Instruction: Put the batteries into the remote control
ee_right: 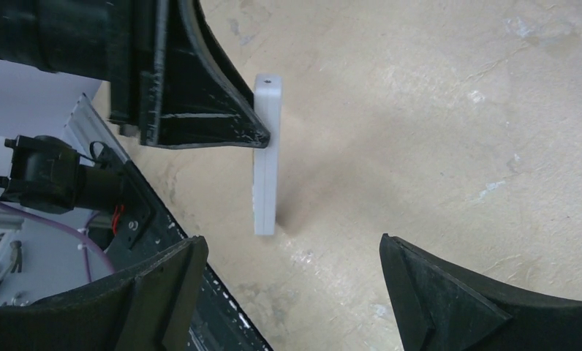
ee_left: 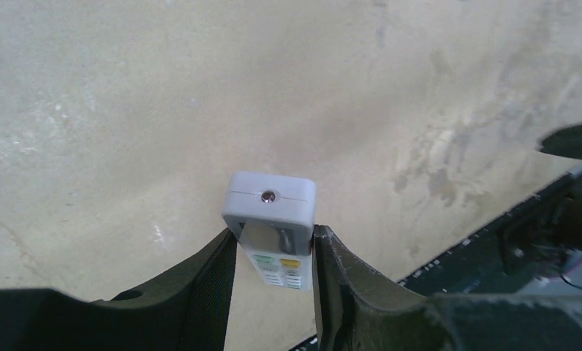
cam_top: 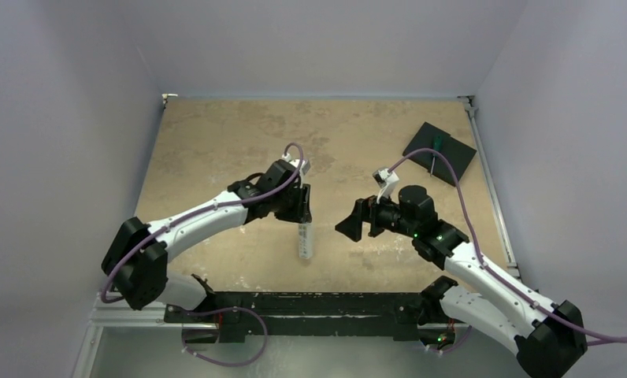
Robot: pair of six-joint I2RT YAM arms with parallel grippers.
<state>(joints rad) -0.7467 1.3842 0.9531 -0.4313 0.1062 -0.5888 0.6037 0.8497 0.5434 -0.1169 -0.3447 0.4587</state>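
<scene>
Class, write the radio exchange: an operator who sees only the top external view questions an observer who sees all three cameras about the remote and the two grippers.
Operator: Which end of the remote control is gripped?
Observer: The left gripper clamps it just below the end with the emitter window, which points at the left wrist camera.
Operator: Is the right gripper carrying anything?
Observer: No. It is wide open and empty, its jaws facing the remote control's narrow side edge.
</scene>
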